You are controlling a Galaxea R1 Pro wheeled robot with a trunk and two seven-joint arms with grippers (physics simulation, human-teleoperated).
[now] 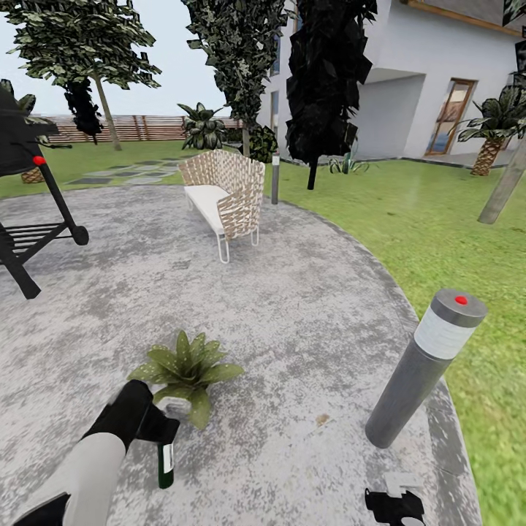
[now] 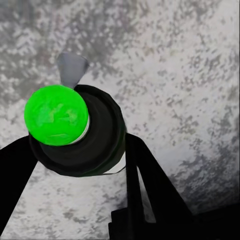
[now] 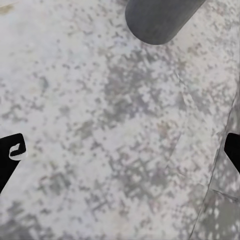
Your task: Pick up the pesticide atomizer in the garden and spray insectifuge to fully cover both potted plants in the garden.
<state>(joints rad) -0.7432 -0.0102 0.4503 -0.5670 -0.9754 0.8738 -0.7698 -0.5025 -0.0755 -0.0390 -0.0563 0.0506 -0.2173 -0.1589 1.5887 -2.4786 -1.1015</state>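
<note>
My left gripper (image 1: 162, 426) is shut on the pesticide atomizer (image 1: 166, 462), a slim dark-green bottle with a white label that hangs just above the stone patio (image 1: 292, 314). In the left wrist view the atomizer (image 2: 82, 132) is seen end-on, with a bright green disc, and a black finger (image 2: 150, 185) presses against each side of it. One potted plant (image 1: 186, 369), a low rosette of broad green leaves, stands just beyond the atomizer and close to it. The second potted plant is out of view. My right gripper (image 1: 394, 505) hangs low at the patio's near right, open (image 3: 122, 155) and empty.
A grey bollard lamp (image 1: 427, 365) with a red dot leans at the patio's right edge, close to my right gripper; its base (image 3: 160, 20) shows in the right wrist view. A wicker chair (image 1: 223, 193) stands farther off, a black grill (image 1: 29, 190) at left, and lawn (image 1: 467, 241) at right.
</note>
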